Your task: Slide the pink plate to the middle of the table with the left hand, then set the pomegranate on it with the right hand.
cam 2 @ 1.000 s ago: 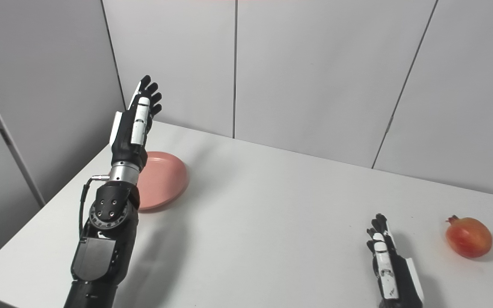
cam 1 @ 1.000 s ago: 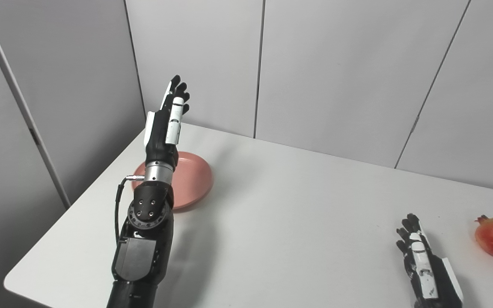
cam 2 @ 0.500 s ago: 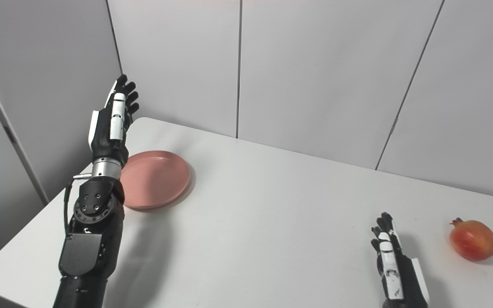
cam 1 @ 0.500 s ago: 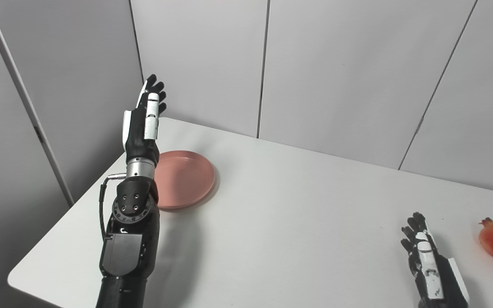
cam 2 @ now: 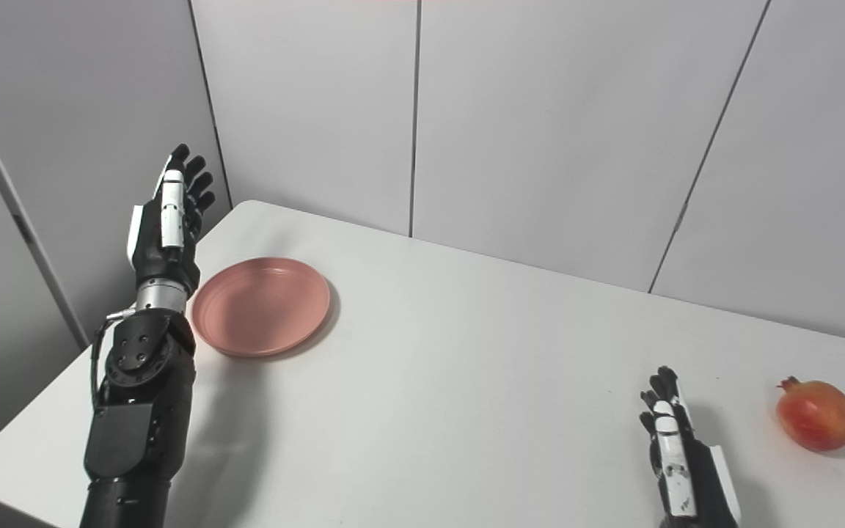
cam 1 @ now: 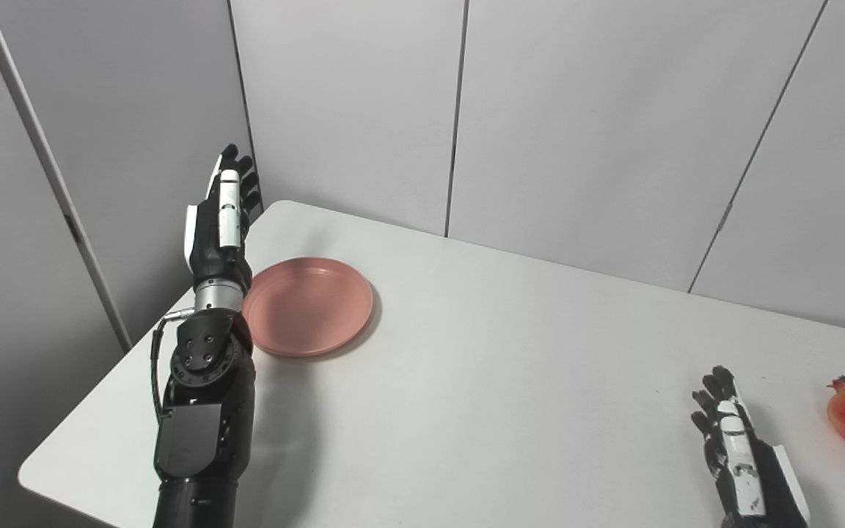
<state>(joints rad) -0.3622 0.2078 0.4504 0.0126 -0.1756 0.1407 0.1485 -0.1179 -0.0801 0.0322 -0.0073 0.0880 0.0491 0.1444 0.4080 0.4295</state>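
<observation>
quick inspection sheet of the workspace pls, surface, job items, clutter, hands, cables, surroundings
surface: white table, plain top, rounded far-left corner.
job's things: pink plate flat and empty near the left edge, not at the middle; pomegranate on the table at the far right, untouched.
clutter: nothing seen.
hands: left hand raised above the table's left edge beside the plate, fingers pointing up and apart, holding nothing; right hand low over the table, left of the pomegranate and apart from it, holding nothing.
cables: one black cable looping from the left wrist down the forearm.
surroundings: grey wall panels behind and to the left.
</observation>
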